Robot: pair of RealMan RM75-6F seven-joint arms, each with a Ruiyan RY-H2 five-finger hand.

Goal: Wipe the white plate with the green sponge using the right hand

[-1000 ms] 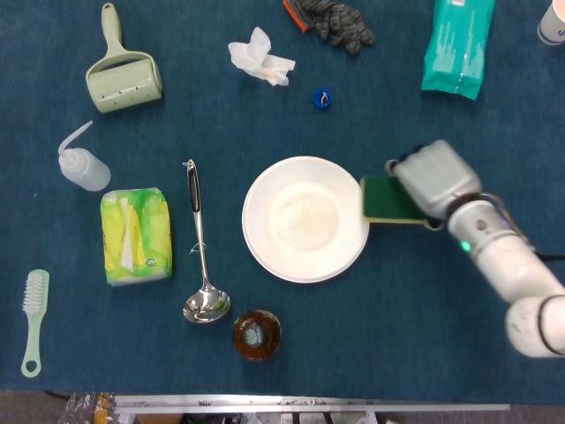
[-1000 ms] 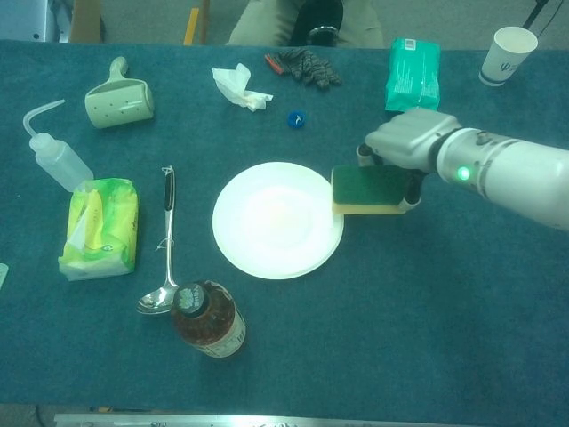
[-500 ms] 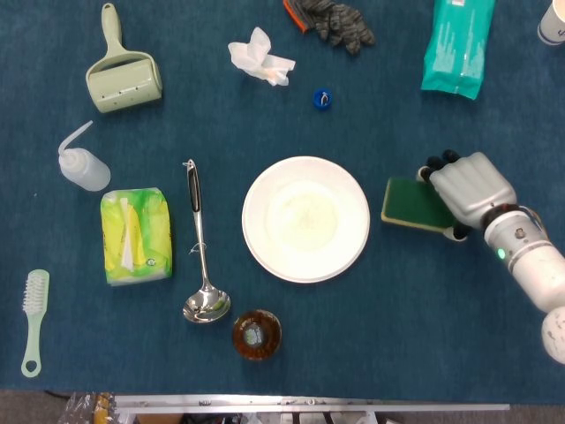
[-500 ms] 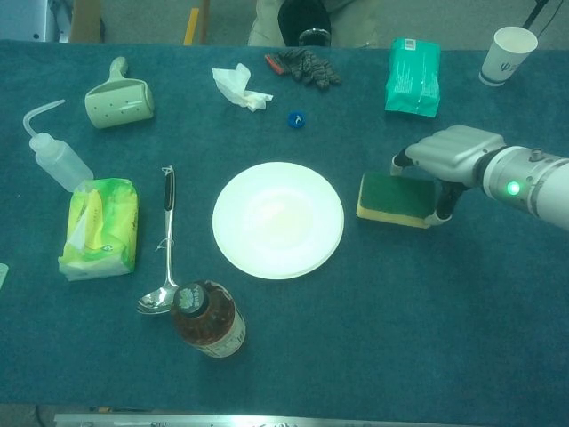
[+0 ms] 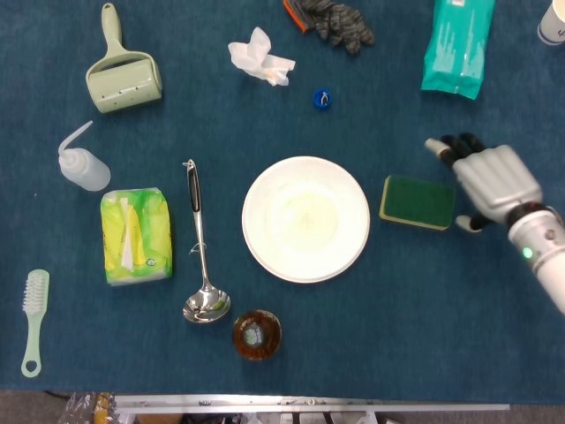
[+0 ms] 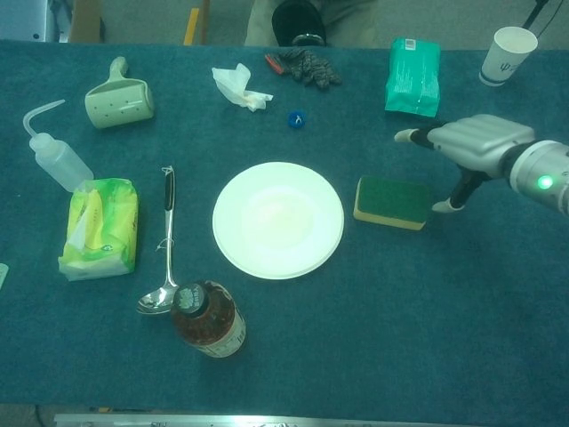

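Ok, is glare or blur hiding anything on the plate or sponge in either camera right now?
Head view: even light, white plate bright at the centre but rim sharp; green sponge crisp beside it. Chest view: plate washed out, surface detail lost; sponge clear, right hand sharp, no motion blur.

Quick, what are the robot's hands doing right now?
Left hand: not in view.
Right hand: open, holding nothing; the green sponge lies on the table beside it.

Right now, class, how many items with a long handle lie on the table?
3. The lint roller at the far left corner, the ladle just left of the white plate, and the small brush at the near left edge. None seems hidden.
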